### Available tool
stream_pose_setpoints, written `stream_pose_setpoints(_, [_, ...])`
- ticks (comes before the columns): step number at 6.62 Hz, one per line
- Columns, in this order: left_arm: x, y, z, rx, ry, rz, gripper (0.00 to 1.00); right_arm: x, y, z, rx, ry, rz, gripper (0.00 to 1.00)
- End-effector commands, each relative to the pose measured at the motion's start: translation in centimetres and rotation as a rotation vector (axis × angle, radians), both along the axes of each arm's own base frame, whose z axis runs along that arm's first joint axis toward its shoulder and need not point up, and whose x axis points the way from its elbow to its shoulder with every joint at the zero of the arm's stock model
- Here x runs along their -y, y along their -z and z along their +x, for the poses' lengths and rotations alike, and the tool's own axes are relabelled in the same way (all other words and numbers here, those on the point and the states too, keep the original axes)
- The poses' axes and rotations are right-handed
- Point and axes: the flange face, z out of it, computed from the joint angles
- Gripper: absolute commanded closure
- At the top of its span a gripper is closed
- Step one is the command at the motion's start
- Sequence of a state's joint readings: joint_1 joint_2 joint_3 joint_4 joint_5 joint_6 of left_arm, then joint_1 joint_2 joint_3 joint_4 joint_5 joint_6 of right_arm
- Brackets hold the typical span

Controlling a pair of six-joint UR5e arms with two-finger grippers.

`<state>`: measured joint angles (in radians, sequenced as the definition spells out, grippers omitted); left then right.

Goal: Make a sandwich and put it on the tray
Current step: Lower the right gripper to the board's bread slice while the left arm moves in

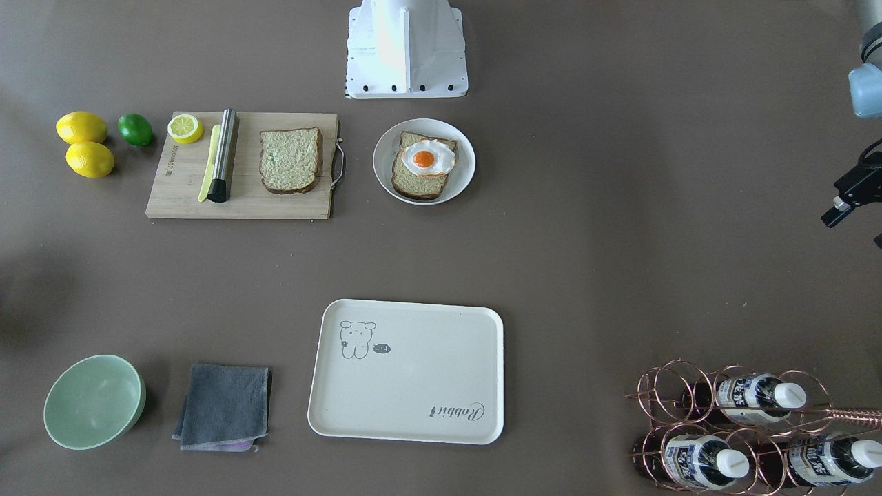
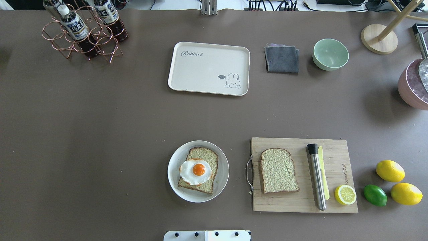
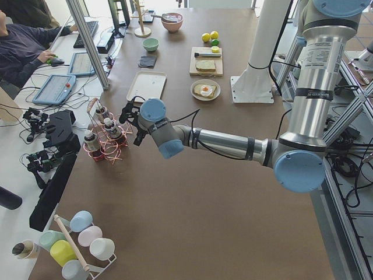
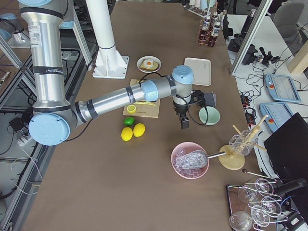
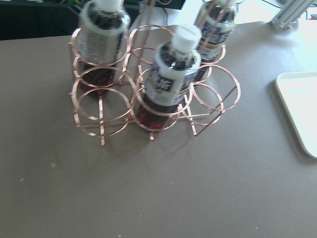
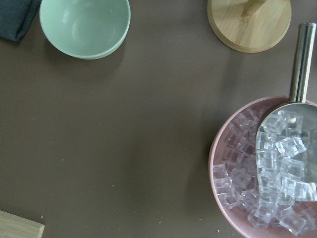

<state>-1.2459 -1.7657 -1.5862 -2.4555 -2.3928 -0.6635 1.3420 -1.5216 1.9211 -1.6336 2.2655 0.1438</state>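
One bread slice lies on the wooden cutting board. The other slice lies on a round white plate with the fried egg on top. The cream tray is empty on the far side of the table. My left gripper hangs over the table beside the copper bottle rack, far from the bread; only part of it shows at the edge of the front view, and it is open. My right gripper hangs between the green bowl and the pink ice bowl; it is open.
On the board lie a steel muddler, a yellow knife and a lemon half. Two lemons and a lime sit to its right. A grey cloth lies beside the tray; a wooden stand is at the back right.
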Motion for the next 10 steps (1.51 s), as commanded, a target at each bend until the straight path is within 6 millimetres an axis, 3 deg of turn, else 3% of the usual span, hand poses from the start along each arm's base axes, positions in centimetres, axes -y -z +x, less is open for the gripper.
stream_pose_setpoints(1, [-0.4,5.7,7.5,-0.069,0.005,-0.084,0.01,-1.3,5.4,-7.6,0.102,-0.115,-0.077,0.0])
stream_pose_setpoints(3, [-1.8,10.7,12.4,-0.076,0.016,-0.21,0.02,-3.8,7.3,-15.0,0.211,-0.239,-0.149,0.0])
stream_pose_setpoints(4, [-2.6,14.9,15.5,-0.002,0.056,-0.249,0.02,-5.3,8.6,-17.8,0.216,-0.272,-0.182,0.0])
stream_pose_setpoints(5, [-4.3,18.1,18.3,0.062,0.075,-0.261,0.02,-7.5,10.0,-20.6,0.23,-0.282,-0.221,0.01])
stream_pose_setpoints(6, [-6.4,19.8,21.4,0.107,0.096,-0.234,0.02,-10.5,11.5,-24.5,0.23,-0.332,-0.25,0.01])
stream_pose_setpoints(7, [-6.8,20.1,22.4,0.112,0.093,-0.227,0.02,-12.9,11.9,-26.3,0.263,-0.325,-0.249,0.02])
stream_pose_setpoints(8, [-6.8,20.2,22.4,0.11,0.093,-0.225,0.02,-16.1,9.4,-26.5,0.323,-0.311,-0.226,0.02])
stream_pose_setpoints(9, [-6.8,20.4,22.4,0.107,0.092,-0.223,0.02,-18.3,8.3,-27.7,0.337,-0.311,-0.217,0.02])
stream_pose_setpoints(10, [-6.8,20.8,22.4,0.102,0.093,-0.217,0.02,-20.7,8.4,-30.6,0.328,-0.326,-0.196,0.03])
